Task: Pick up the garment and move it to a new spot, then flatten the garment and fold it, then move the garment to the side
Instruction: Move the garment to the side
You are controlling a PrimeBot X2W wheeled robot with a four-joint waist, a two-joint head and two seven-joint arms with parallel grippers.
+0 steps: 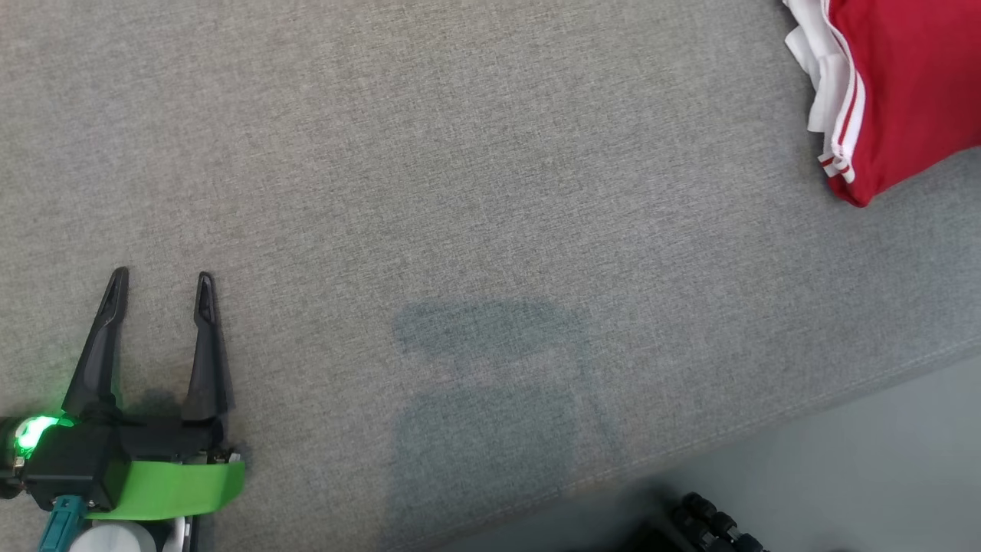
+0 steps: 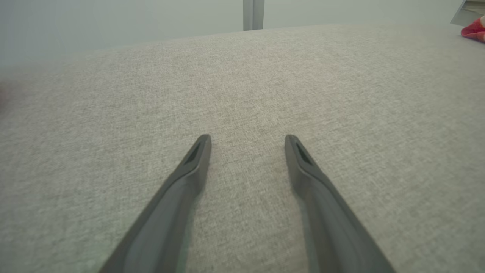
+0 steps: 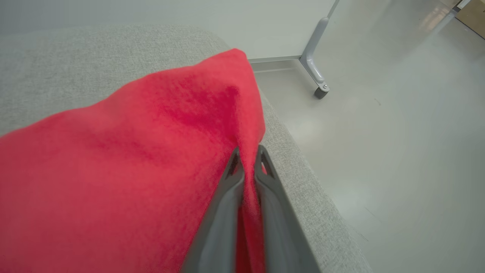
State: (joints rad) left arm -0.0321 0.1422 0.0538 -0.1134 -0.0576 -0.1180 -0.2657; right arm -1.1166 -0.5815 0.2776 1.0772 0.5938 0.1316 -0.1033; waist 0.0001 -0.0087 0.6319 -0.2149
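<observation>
Right gripper (image 3: 248,151) pinching the red garment (image 3: 132,151) at the desk's (image 3: 75,57) edge; left gripper (image 1: 162,274) wide and empty.

The right gripper's jaws are almost together, with a fold of red cloth clamped between them, just above the rounded side edge of the grey fabric-covered desk. From that pinch the garment spreads back over the desk top. In the head view it lies folded at the desk's far right corner (image 1: 904,92), white striped trim (image 1: 835,100) along its left side. The left gripper hovers low over the bare near-left part of the desk (image 2: 242,76), well apart from the garment, with nothing between its spread fingers. Beyond the desk's edge lies pale floor (image 3: 398,151), where a wheeled grey leg (image 3: 316,76) stands.
</observation>
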